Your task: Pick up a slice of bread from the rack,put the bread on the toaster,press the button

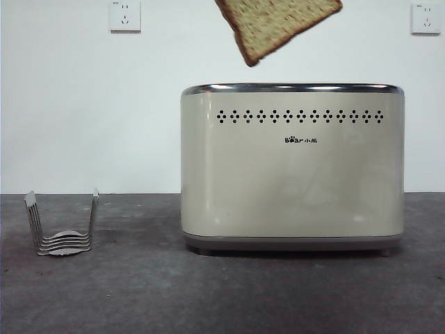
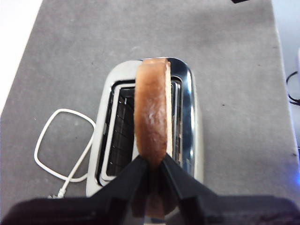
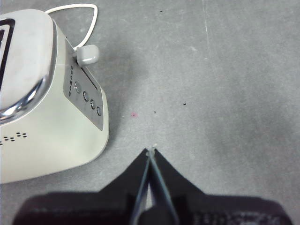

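Front view: slice of bread (image 1: 278, 26) hangs tilted in air at 12 o'clock above toaster (image 1: 292, 174), clear of chrome rim. Rack (image 1: 61, 224) stands well apart at toaster's 9 o'clock on grey worktop (image 1: 208, 292). Left gripper (image 2: 154, 164) fingers clamped on slice edge over open slots. Right gripper (image 3: 151, 152) fingers together, seemingly hovering beside toaster's button panel (image 3: 86, 96).

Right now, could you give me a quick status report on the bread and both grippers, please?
Left gripper shut on slice of bread, held above toaster slots. Right gripper shut, beside toaster's lever end. Rack without bread. Nothing blocking the slots.
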Robot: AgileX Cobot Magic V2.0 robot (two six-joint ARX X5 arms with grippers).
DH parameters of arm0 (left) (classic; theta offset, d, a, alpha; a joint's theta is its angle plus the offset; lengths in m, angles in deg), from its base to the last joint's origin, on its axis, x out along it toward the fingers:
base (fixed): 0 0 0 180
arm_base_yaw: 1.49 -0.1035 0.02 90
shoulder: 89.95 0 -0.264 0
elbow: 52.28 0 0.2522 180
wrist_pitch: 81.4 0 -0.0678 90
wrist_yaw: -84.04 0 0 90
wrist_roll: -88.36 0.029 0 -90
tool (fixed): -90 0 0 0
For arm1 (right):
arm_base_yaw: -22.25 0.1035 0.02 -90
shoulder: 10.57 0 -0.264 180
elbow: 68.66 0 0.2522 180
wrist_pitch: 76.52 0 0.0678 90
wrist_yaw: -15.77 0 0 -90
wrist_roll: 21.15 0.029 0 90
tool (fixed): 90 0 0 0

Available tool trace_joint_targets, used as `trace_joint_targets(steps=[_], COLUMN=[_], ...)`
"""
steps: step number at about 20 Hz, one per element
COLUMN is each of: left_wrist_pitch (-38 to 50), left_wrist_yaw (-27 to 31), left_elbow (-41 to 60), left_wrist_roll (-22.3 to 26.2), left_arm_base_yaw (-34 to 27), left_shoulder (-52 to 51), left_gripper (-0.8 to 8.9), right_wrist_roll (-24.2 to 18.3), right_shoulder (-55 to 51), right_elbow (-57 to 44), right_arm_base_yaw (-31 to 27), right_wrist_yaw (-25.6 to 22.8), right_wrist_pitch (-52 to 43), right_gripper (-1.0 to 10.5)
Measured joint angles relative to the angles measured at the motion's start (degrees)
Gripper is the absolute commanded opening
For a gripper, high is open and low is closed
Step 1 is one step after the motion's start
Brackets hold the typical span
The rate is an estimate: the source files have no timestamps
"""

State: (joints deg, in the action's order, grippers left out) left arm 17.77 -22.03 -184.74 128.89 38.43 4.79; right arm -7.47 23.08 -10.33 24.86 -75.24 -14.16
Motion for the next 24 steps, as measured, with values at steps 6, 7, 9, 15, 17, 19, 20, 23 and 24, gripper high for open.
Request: trace_joint_targets(steps=[6, 7, 9, 15, 17, 19, 20, 23, 24], left_wrist_pitch=[1.2, 1.2, 1.2, -1.0, -1.0, -1.1, -1.0, -1.0, -1.0], left_wrist_yaw=[0.0, 0.0, 0.0, 0.1, 1.2, 3.6, 4.9, 5.2, 5.2], left_elbow=[0.0, 0.0, 0.0, 0.0, 0.0, 0.0, 0.0, 0.0, 0.0], left_wrist_roll=[2.1, 2.5, 3.4, 5.6, 5.8, 5.9, 5.9, 5.9, 6.0], left_arm_base_yaw=[0.0, 0.0, 0.0, 0.0, 0.0, 0.0, 0.0, 0.1, 0.1], left_shoulder=[2.5, 3.0, 3.9, 7.3, 7.8, 7.9, 7.9, 7.9, 7.9], left_gripper=[-0.1, -0.09, -0.09, -0.1, -0.1, -0.1, -0.1, -0.1, -0.1], right_wrist_roll=[0.0, 0.0, 0.0, 0.0, 0.0, 0.0, 0.0, 0.0, 0.0], right_shoulder=[0.0, 0.0, 0.0, 0.0, 0.0, 0.0, 0.0, 0.0, 0.0], right_elbow=[0.0, 0.0, 0.0, 0.0, 0.0, 0.0, 0.0, 0.0, 0.0], right_arm_base_yaw=[0.0, 0.0, 0.0, 0.0, 0.0, 0.0, 0.0, 0.0, 0.0], right_wrist_yaw=[0.0, 0.0, 0.0, 0.0, 0.0, 0.0, 0.0, 0.0, 0.0], right_wrist_pitch=[0.0, 0.0, 0.0, 0.0, 0.0, 0.0, 0.0, 0.0, 0.0], right_gripper=[0.0, 0.0, 0.0, 0.0, 0.0, 0.0, 0.0, 0.0, 0.0])
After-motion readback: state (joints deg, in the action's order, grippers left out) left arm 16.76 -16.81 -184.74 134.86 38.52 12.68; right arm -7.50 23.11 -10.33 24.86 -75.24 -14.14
